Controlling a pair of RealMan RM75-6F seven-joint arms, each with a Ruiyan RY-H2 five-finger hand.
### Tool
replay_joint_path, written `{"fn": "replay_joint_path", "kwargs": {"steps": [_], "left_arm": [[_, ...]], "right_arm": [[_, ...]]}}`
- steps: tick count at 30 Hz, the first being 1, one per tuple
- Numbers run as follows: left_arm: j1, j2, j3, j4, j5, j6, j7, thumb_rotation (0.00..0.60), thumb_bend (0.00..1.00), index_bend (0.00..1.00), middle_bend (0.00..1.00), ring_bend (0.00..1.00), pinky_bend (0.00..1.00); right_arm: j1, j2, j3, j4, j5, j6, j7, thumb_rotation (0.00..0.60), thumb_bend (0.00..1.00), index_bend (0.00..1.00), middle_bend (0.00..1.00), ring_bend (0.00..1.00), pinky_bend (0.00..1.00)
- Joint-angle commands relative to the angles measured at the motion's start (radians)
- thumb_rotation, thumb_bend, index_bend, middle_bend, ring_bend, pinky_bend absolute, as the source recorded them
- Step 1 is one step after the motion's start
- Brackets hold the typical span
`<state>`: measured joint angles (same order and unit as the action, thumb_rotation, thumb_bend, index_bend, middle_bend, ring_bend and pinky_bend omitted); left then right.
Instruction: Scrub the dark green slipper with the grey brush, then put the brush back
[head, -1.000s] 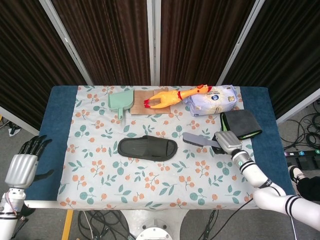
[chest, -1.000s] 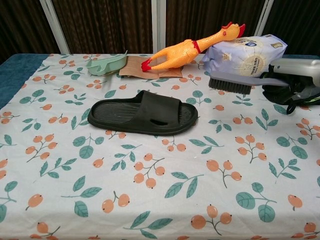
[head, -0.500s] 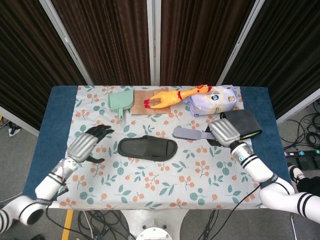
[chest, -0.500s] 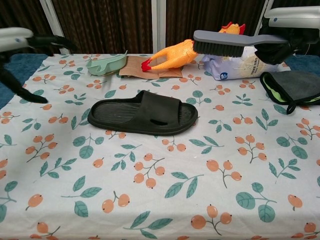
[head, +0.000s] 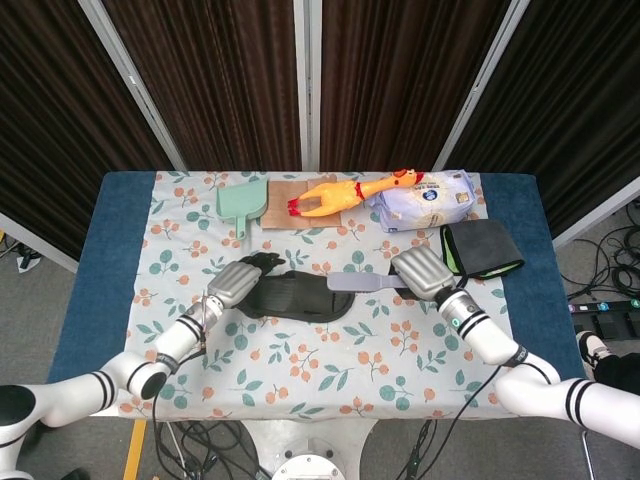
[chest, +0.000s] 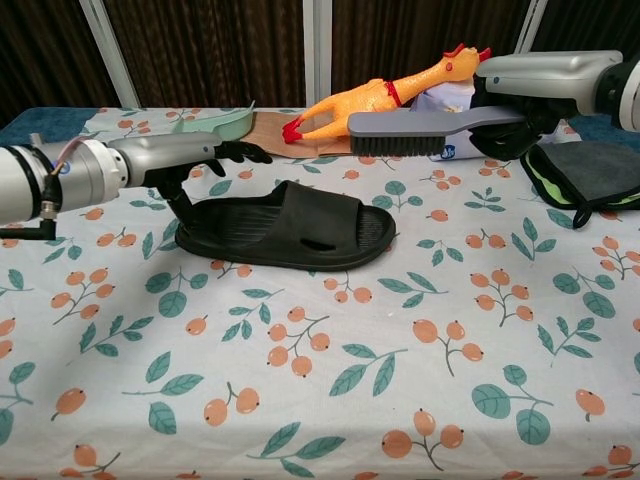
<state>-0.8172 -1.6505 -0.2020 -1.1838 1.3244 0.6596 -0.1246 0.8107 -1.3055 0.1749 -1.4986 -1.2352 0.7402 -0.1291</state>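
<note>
The dark green slipper (head: 303, 297) (chest: 290, 228) lies flat mid-table on the floral cloth. My left hand (head: 240, 281) (chest: 178, 162) is over its heel end, fingers spread, a thumb reaching down by the heel rim; whether it touches is unclear. My right hand (head: 422, 272) (chest: 545, 82) grips the handle of the grey brush (head: 365, 283) (chest: 420, 132). The brush hangs level in the air, bristles down, above the slipper's toe end and clear of it.
At the back of the table lie a green dustpan (head: 241, 205), a yellow rubber chicken (head: 345, 193) on brown card, and a white-blue packet (head: 428, 200). A dark cloth with green trim (head: 480, 247) sits at the right. Blue table edge (head: 115, 235) borders the cloth.
My left hand has swung in from the left side to the slipper's heel. The right hand has carried the brush left and higher, from near the cloth to above the slipper's toe.
</note>
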Motion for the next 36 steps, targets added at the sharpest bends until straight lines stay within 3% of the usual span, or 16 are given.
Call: {"fn": "replay_joint_path", "kwargs": {"steps": [1,7,14,19,29,36], "left_arm": [[-0.019,-0.026,0.007,0.026,-0.006,-0.016,-0.016,0.6,0.03,0.15,0.16,0.09,0.17],[-0.035,-0.068,0.028,0.073,0.004,-0.021,-0.042,0.6,0.03,0.19,0.2,0.1,0.18],[-0.042,-0.113,0.033,0.138,0.006,0.0,-0.071,0.6,0.03,0.29,0.34,0.24,0.24],[-0.044,-0.121,0.041,0.153,0.014,0.009,-0.088,0.6,0.03,0.32,0.39,0.27,0.28],[-0.053,-0.116,0.046,0.146,0.011,0.01,-0.104,0.6,0.03,0.32,0.4,0.27,0.28],[-0.052,-0.11,0.051,0.142,0.004,0.01,-0.107,0.6,0.03,0.32,0.41,0.27,0.28]], "right_arm": [[0.01,-0.019,0.001,0.019,0.016,0.006,-0.024,0.6,0.7,1.0,0.97,1.0,1.0],[0.026,-0.076,-0.007,0.061,0.032,0.006,-0.043,0.6,0.7,1.0,0.97,1.0,1.0],[0.046,-0.156,-0.03,0.131,-0.002,0.006,-0.056,0.6,0.7,1.0,0.97,1.0,1.0],[0.061,-0.22,-0.045,0.184,-0.038,0.02,-0.079,0.6,0.7,1.0,0.97,1.0,1.0],[0.085,-0.373,-0.077,0.33,-0.105,0.055,-0.146,0.6,0.7,1.0,0.98,1.0,1.0],[0.055,-0.405,-0.106,0.436,-0.128,0.092,-0.165,0.6,0.7,1.0,0.98,1.0,1.0]]}}
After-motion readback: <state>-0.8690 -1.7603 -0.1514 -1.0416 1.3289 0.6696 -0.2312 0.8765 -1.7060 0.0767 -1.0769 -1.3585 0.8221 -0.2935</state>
